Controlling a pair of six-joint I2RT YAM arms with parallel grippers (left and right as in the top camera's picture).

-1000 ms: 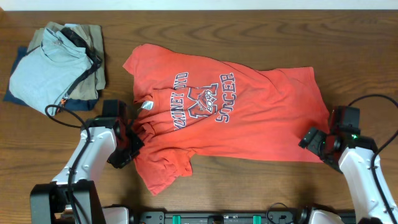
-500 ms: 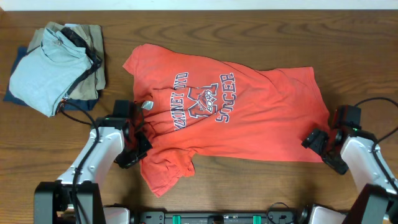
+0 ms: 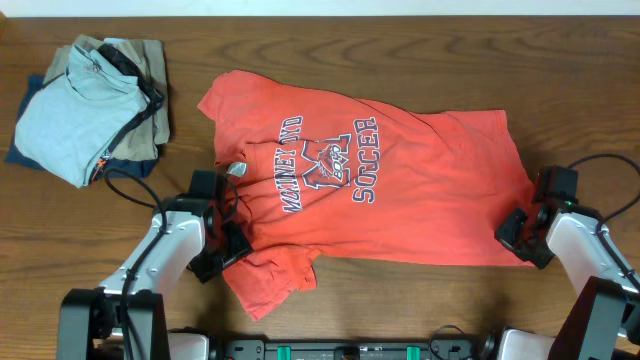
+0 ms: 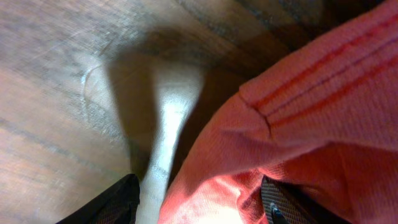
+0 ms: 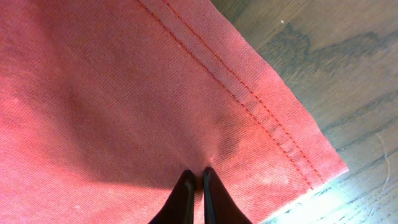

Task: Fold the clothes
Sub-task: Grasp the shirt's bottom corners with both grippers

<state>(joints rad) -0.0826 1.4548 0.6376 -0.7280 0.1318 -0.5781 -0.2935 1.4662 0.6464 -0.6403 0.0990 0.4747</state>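
A pile of folded clothes [image 3: 92, 105] sits far left on the counter [image 3: 400, 300]. The left end effector [image 3: 222, 243] is open at the red shirt [image 3: 370, 190] (spread flat in the middle) by its sleeve. The right end effector [image 5: 196, 180] is pressed together on the hem corner.

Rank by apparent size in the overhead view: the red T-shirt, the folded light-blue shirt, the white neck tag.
1. Red T-shirt, by far the largest.
2. Folded light-blue shirt.
3. White neck tag, tiny.
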